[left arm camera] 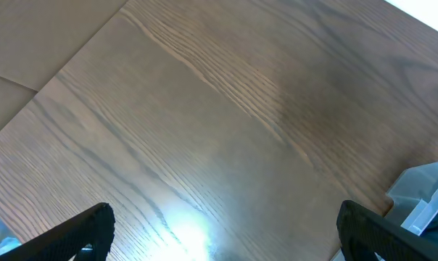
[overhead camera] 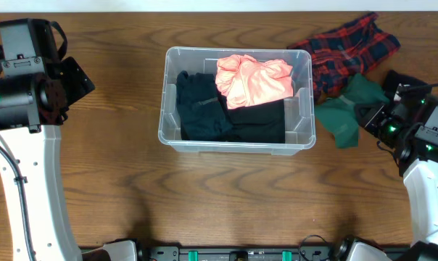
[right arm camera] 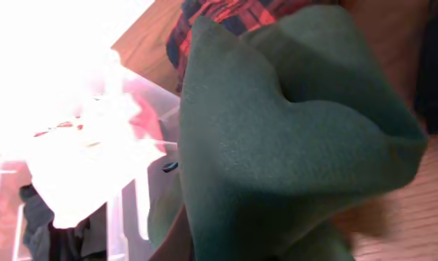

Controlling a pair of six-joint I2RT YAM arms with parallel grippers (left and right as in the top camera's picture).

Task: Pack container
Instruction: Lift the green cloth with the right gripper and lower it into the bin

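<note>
**Overhead view: tub part-filled, right gripper on the green garment**

The container point(overhead camera: 237, 147) sits at the middle of the worktop point(overhead camera: 117, 188), its long sides running left to right. Inside it lie dark garments point(overhead camera: 204, 112) that cover the floor, with a crumpled coral-pink garment point(overhead camera: 252, 80) on top of them towards the back right corner.

Just outside the tub's right wall a green garment point(overhead camera: 344, 109) hangs from the right gripper. Behind it a red plaid garment point(overhead camera: 349, 45) is spread out, one edge touching the tub's back right corner.

The right gripper point(overhead camera: 369, 116) is at the right edge of the green garment. In the right wrist view the green cloth rises in a thick fold close to the lens and hides the fingers. They do not show at the lower corners of that view, so the gripper reads as closed on the cloth. The plaid and the tub's wall show beyond it.

The left gripper point(left arm camera: 225, 221) stands wide open over bare worktop at the far left, well apart from the tub. It holds nothing. A corner of the clear plastic shows at the right edge of the left wrist view.
</note>
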